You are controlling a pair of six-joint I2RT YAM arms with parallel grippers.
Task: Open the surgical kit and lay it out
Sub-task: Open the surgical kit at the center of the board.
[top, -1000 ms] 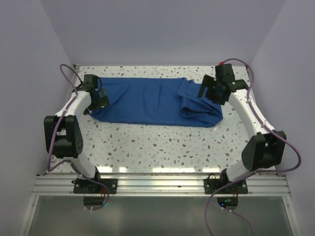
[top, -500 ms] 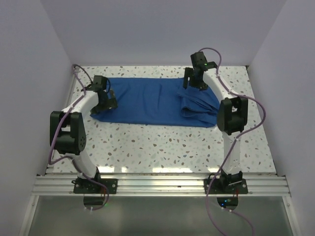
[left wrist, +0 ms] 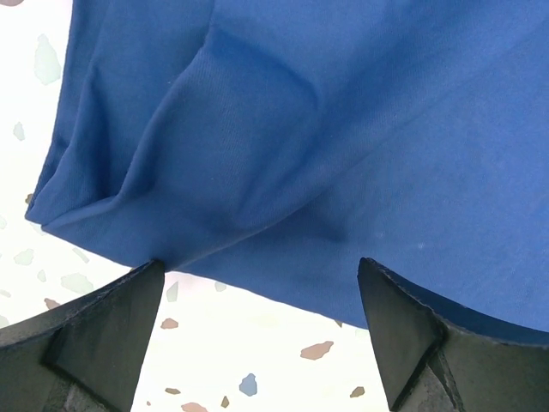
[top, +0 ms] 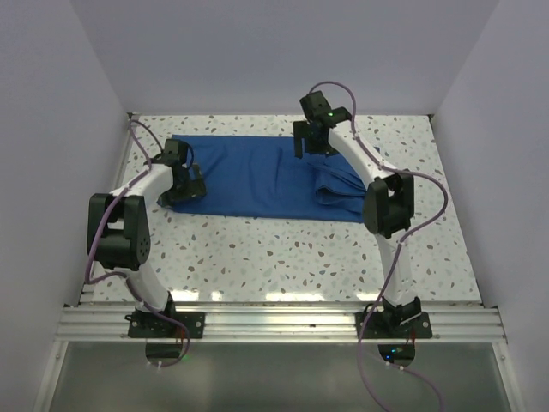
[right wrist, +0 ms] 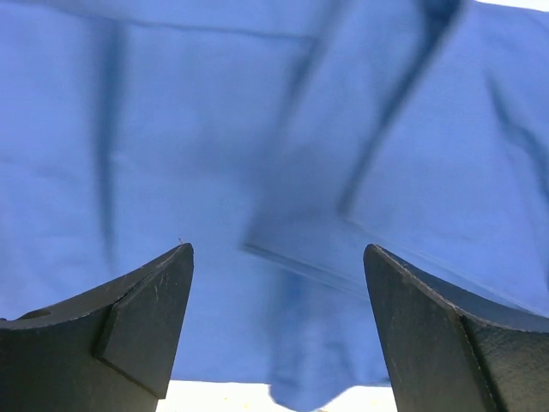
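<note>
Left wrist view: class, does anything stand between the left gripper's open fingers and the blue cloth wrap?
Nothing visible does. The left gripper is open right at the edge of the blue cloth wrap, with no other object between them.

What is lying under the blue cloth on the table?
Only the speckled table shows around the edges of the blue cloth. The cloth lies mostly flat, with thicker folds at the right arm's end. Nothing else is visible; anything beneath those folds is covered.

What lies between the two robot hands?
Just the blue cloth, spread from the left gripper across to the right gripper. The top view shows it.
</note>
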